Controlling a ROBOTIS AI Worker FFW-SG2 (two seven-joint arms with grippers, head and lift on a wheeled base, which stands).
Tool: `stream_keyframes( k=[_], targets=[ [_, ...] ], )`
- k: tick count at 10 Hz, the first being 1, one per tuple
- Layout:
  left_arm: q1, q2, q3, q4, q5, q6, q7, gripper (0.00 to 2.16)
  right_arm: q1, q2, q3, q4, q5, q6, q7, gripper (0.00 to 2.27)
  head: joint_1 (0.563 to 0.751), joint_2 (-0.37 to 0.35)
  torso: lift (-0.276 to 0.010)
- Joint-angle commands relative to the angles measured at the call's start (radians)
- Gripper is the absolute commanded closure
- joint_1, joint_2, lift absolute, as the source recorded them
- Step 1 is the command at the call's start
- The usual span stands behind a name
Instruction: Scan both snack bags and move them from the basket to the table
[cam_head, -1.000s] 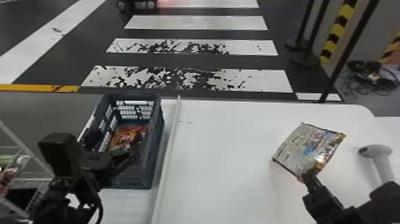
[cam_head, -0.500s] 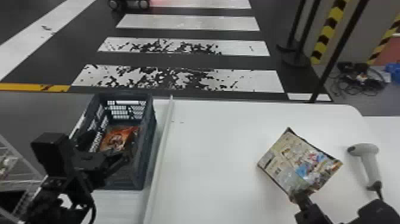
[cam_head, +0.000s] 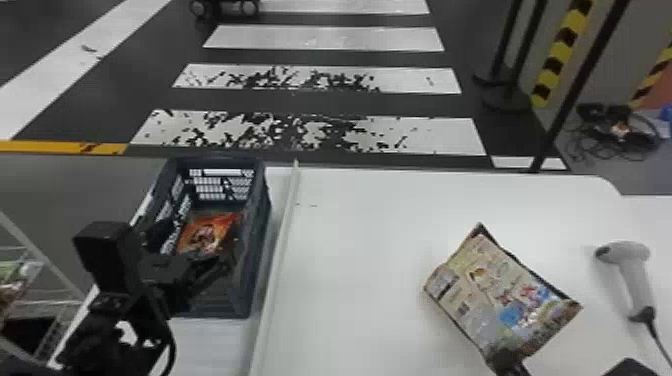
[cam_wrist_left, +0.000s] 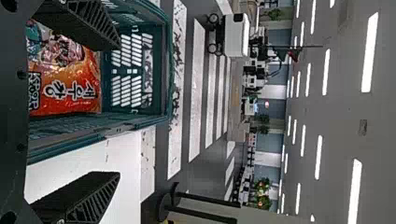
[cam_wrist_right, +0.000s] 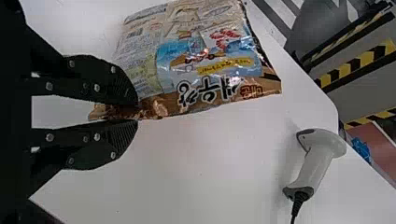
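R end effector (cam_head: 510, 364) cut off btm. head view, orange bag (cam_head: 207, 231) pt. hidden

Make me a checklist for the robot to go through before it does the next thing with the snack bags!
1. Right gripper pinching the tan snack bag by its edge: ok.
2. Handheld scanner on the table, near that bag: ok.
3. Tan bag scanned: cannot tell.
4. Left gripper open for the orange snack bag: ok, fingers wide apart.
5. Both bags out of the basket: not ok, the orange one lies inside.
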Motion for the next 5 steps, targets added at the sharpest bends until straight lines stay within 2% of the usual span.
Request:
stream_keyframes(
  k=[1, 5],
  targets=[
    [-0.001, 0.000, -0.001, 0.000, 0.000, 0.000, 0.001, 0.03, 0.021, 0.002, 0.015, -0.033, -0.010, 0.037, -0.004, 0.00, 0.695, 0.039, -0.098],
    [0.007, 0.002, 0.001, -0.008, 0.000, -0.003, 0.001, 0.03, 0.048, 0.002, 0.037, -0.112, -0.001, 0.061, -0.016, 0.08, 0.695, 0.075, -0.098]
  ],
)
